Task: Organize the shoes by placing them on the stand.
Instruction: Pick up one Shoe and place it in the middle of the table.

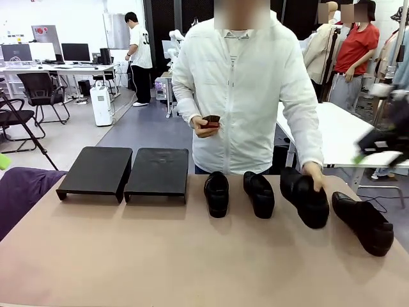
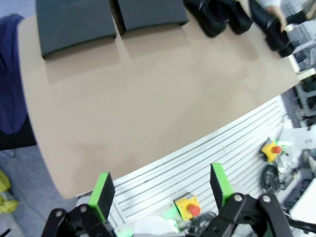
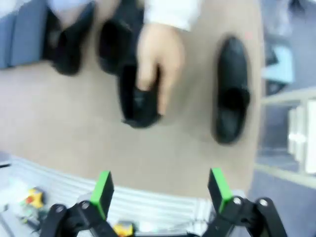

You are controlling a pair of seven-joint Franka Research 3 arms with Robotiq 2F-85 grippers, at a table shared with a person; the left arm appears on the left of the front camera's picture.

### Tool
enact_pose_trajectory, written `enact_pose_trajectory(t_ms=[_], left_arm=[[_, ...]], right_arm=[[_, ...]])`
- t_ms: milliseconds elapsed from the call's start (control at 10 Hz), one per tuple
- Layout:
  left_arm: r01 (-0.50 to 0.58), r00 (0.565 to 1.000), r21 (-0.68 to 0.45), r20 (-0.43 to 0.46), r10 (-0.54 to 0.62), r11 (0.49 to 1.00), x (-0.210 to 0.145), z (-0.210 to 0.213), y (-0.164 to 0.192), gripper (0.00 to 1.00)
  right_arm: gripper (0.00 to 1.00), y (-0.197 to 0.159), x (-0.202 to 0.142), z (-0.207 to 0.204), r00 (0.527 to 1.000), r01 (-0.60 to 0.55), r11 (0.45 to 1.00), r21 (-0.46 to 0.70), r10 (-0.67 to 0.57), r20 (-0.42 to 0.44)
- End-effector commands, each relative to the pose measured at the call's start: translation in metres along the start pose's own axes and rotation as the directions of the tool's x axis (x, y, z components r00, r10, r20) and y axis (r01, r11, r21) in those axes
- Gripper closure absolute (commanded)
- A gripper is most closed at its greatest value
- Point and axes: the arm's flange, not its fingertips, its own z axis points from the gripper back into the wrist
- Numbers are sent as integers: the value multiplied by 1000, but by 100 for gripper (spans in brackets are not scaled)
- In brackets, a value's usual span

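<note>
The stand is two low black trays (image 1: 94,171) (image 1: 158,173) side by side at the far left of the tan table. Right of them, the shoes lie in a row: two black ones together (image 1: 216,193) (image 1: 259,193), a third (image 1: 305,197) under the person's hand (image 1: 314,176), and a fourth (image 1: 363,222) apart at the right. My right gripper (image 3: 160,188) hangs open above the third shoe (image 3: 136,94) and the fourth (image 3: 231,89), empty, and looks blurred in the front view (image 1: 377,144). My left gripper (image 2: 160,190) is open and empty, high over the table's near edge, with the stand (image 2: 74,22) far ahead.
A purple cloth (image 1: 22,188) is beside the table's left end. The person stands at the far side, holding a small dark red object (image 1: 209,121) in the other hand. Yellow stop-button boxes (image 2: 187,205) sit below the near edge. A white table (image 1: 345,128) stands behind at the right.
</note>
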Motion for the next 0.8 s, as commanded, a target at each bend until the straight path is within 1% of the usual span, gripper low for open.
enact_pose_trajectory(t_ms=[0, 100, 200, 300, 400, 500, 700], left_arm=[[8, 1000, -14, 1, -8, 1000, -1, 1, 1, 0], [8, 1000, -14, 1, -8, 1000, -1, 1, 1, 0], [8, 1000, -14, 1, -8, 1000, -1, 1, 1, 0], [8, 1000, -14, 1, -8, 1000, -1, 1, 1, 0], [8, 1000, -14, 1, -8, 1000, -1, 1, 1, 0], [8, 1000, -14, 1, -8, 1000, -1, 1, 1, 0], [8, 1000, -14, 1, -8, 1000, -1, 1, 1, 0]], right_arm=[[0, -102, -53, 84, 993, 114, 993, -32, -114, 7], [0, -145, -77, 110, 972, 235, 972, -16, -235, 14], [0, -171, -89, 118, 952, 306, 952, 0, -306, 18], [0, -186, -98, 115, 926, 375, 927, 12, -375, 39], [0, -191, -101, 113, 917, 393, 919, 34, -395, 62], [0, -183, -126, 130, 944, 327, 945, -1, -327, 46], [0, -183, -126, 130, 944, 327, 945, -1, -327, 46]])
